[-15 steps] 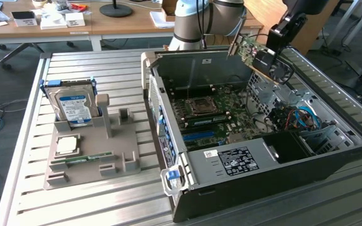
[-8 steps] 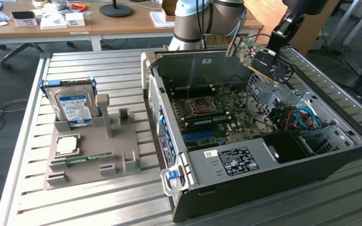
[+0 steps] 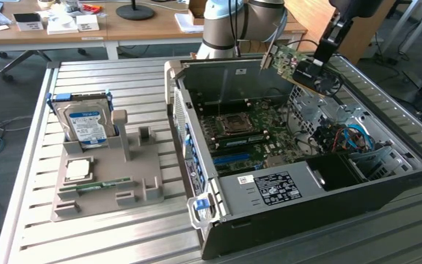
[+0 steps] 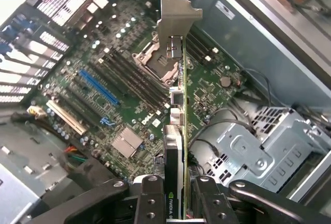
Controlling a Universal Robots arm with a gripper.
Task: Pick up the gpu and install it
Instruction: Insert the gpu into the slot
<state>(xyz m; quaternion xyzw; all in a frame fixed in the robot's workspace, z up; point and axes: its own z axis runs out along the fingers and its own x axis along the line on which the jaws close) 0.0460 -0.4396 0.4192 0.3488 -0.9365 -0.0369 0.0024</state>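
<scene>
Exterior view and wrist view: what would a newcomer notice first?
The gpu, a green board with a silver bracket, hangs tilted in the claw above the open computer case, over the bare motherboard. On the exterior view's left, a hard drive with a blue label stands upright in a grey holder on the slatted table.

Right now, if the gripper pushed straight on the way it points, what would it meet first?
The gripper is shut on the gpu, whose silver bracket leads. Straight on, it would likely reach the motherboard near the CPU socket; depth is unclear.
</scene>
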